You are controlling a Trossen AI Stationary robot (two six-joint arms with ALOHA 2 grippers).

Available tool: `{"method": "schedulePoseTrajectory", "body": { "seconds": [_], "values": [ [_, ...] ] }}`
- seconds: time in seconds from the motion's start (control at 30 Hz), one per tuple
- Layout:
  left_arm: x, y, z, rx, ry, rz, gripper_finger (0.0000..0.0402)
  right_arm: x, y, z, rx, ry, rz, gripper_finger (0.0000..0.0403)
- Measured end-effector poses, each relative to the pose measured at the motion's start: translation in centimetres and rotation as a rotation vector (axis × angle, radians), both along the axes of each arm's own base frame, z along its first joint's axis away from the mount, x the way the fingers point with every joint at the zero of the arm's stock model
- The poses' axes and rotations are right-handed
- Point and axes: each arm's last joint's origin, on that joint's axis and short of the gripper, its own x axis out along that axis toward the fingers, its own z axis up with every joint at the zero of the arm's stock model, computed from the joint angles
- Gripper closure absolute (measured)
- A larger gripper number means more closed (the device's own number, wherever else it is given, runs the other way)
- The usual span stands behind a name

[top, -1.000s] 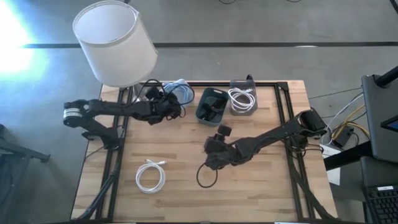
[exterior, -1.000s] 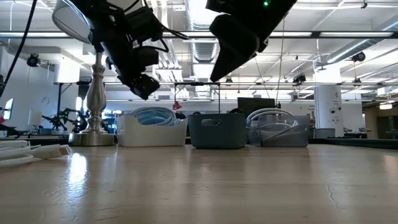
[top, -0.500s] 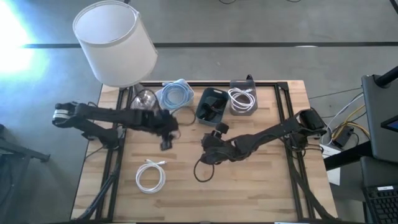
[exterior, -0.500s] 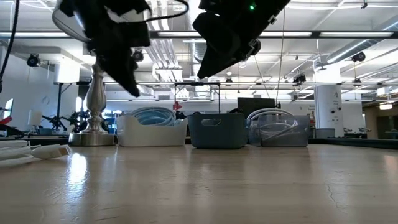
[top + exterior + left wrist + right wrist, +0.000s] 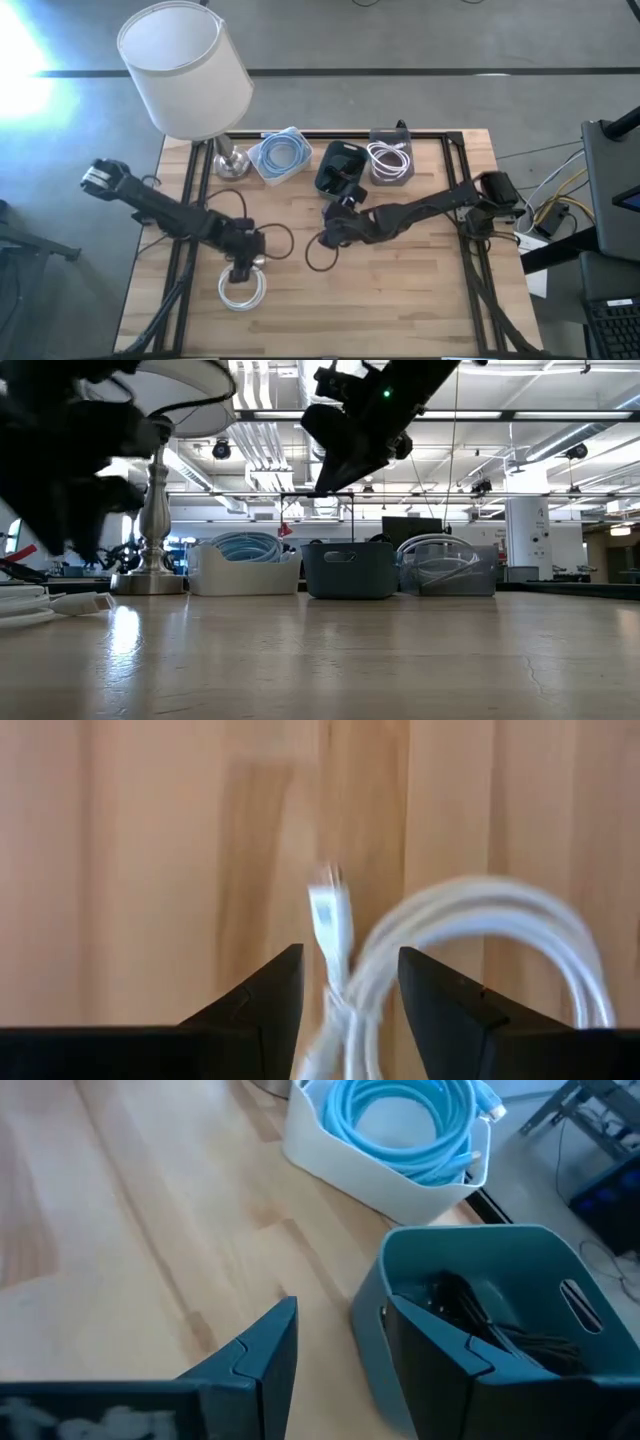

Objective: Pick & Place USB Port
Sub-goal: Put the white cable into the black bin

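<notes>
White cable (image 5: 345,960) lies between the spread fingers (image 5: 260,1000) of the left hand (image 5: 243,265), which hangs over the coil's plug end on the wooden table (image 5: 420,280); the fingers do not seem to touch it, though the wrist view is blurred. That coil (image 5: 242,288) sits well in front of the lamp (image 5: 186,75). Right hand (image 5: 335,222), fingers also spread and holding nothing, hovers just before the teal bin (image 5: 480,1310) of dark cables. A black loop (image 5: 320,254) of the arm's own cable hangs from its wrist. White bin (image 5: 385,1155) with blue cable stands next to the lamp base.
</notes>
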Motion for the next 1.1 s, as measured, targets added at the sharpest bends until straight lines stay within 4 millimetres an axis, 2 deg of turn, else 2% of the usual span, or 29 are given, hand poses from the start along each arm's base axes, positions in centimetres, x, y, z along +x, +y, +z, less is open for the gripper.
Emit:
{"method": "schedulePoseTrajectory", "body": {
  "seconds": [0.17,0.33,0.5,0.67,0.83,0.93,1.1],
  "values": [
    [-1.4,-0.5,-1.8,-0.012,0.074,0.022,0.0237,0.6,-1.8,0.0,0.052,0.024,0.079,0.0252],
    [-2.0,-0.4,-3.3,-0.06,0.093,0.036,0.0249,1.4,-2.9,0.5,0.102,-0.024,0.159,0.026],
    [-2.1,-0.5,-4.5,-0.141,0.03,0.037,0.0262,1.8,-3.1,0.7,0.069,-0.049,0.202,0.0269],
    [-2.1,-0.3,-5.3,-0.129,-0.045,0.059,0.0271,2.4,-3.1,0.3,0.058,-0.067,0.235,0.0277],
    [-2.1,-0.2,-5.5,-0.114,-0.079,0.093,0.0296,3.1,-3.0,-0.4,0.048,-0.078,0.268,0.028],
    [-1.6,-0.1,-5.3,-0.055,-0.164,0.117,0.0314,3.1,-2.8,-0.5,0.086,-0.075,0.316,0.028],
    [-0.7,0.6,-4.4,0.188,-0.334,0.259,0.0323,3.3,-2.0,-0.5,0.26,-0.099,0.522,0.0284]
  ]
}}
